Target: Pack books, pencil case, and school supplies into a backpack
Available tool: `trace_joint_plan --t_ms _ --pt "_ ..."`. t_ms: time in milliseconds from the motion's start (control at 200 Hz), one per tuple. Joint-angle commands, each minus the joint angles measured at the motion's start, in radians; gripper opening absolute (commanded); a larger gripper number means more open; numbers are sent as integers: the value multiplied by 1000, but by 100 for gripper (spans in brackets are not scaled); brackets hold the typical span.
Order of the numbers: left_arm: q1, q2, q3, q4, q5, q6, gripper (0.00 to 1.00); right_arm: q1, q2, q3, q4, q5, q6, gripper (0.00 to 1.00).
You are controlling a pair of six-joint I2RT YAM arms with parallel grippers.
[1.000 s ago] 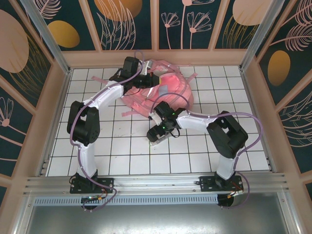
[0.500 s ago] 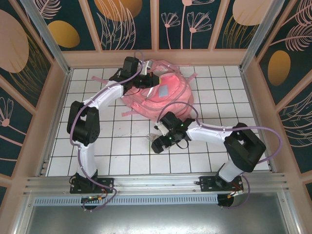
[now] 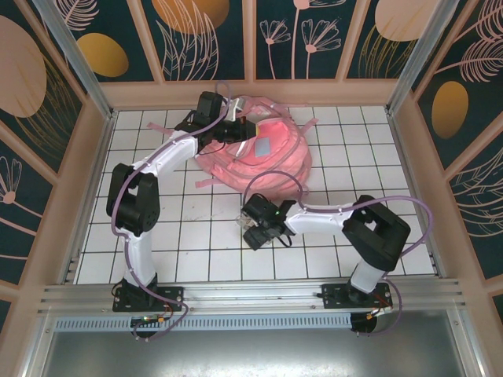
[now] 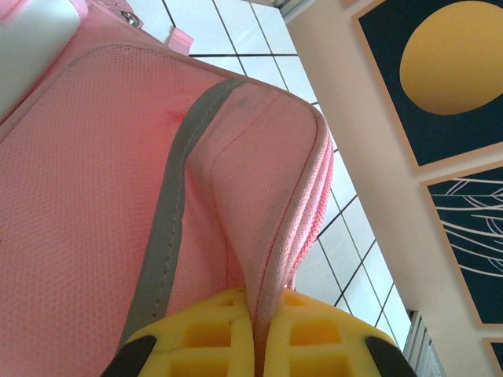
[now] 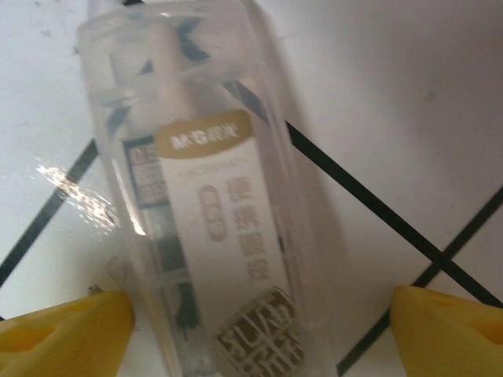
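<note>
The pink backpack (image 3: 271, 161) lies at the back middle of the tiled table (image 3: 189, 236). My left gripper (image 3: 242, 130) is shut on its fabric edge; in the left wrist view the yellow fingers (image 4: 204, 338) pinch the pink seam of the backpack (image 4: 102, 173), with the gripper (image 4: 263, 334) at the bottom. A narrow transparent box (image 5: 208, 212) with a pale printed insert, one of the school supplies, lies flat on the tiles. My right gripper (image 5: 259, 334) straddles its near end, open. Its left fingertip (image 5: 67, 330) is at the box's edge, and the right one stands apart. From above, the right gripper (image 3: 255, 229) sits in front of the backpack.
Wooden walls with dark painted panels (image 3: 55, 118) close in the table on three sides. A metal rail (image 3: 251, 294) runs along the near edge by the arm bases. The backpack's straps (image 3: 206, 182) trail onto the tiles to the left.
My right arm has shifted a little toward the near edge, staying low over the transparent box. The left arm and the backpack have not moved.
</note>
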Motion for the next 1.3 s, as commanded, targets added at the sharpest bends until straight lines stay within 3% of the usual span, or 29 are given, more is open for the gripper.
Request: trace_joint_plan --t_ms 0,170,280,470,665,786,916,1296 --pt "14 -71 4 69 16 -5 0 40 49 8 19 94 -17 85" --pt "14 -66 13 68 18 -5 0 47 56 -7 8 103 -4 73" --pt "14 -62 14 70 16 -5 0 47 8 5 -6 95 -2 59" --pt "14 -54 24 71 21 -10 0 4 -115 27 -51 43 4 59" --pt "14 -49 39 69 21 -11 0 -130 -306 0 -38 -131 17 52" --pt "14 -47 44 68 22 -12 0 -185 -374 -30 -14 -184 14 53" --pt "14 -47 40 69 21 -16 0 -181 -324 -31 -23 -199 7 56" --pt "14 -52 33 62 13 -6 0 -67 -116 2 11 -159 -16 71"
